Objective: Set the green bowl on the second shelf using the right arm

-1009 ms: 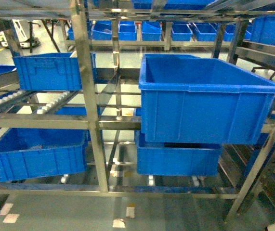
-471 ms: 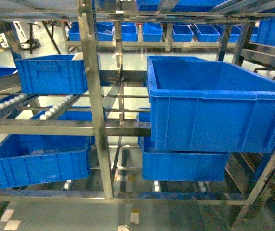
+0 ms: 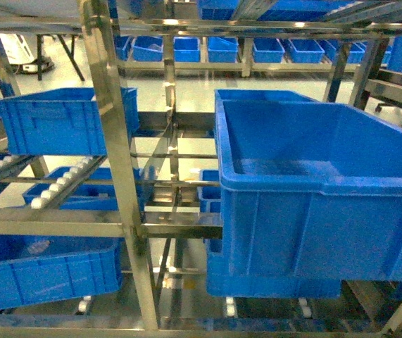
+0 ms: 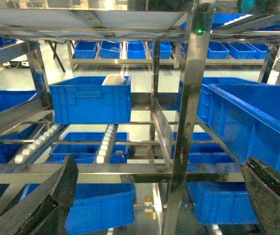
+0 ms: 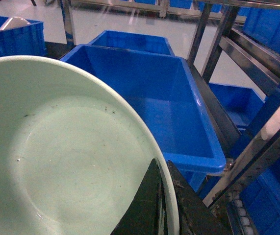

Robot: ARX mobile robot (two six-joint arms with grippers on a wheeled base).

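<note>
A steel rack [image 3: 112,176] fills the head view, its second shelf [image 3: 172,230] carrying a big blue crate [image 3: 320,190] at the right end, pushed up to the front rail. A smaller blue crate [image 4: 90,100] sits on the shelf's left side, farther back, with a white rounded thing [image 4: 113,79] inside it. The green bowl [image 5: 66,161] fills the right wrist view, held in front of the big crate, apart from it. The right tool [image 5: 162,205] pinches the bowl's rim, dark fingers [image 5: 144,205] on either side. The left tool [image 4: 159,196] hangs with its fingers spread wide, holding nothing.
</note>
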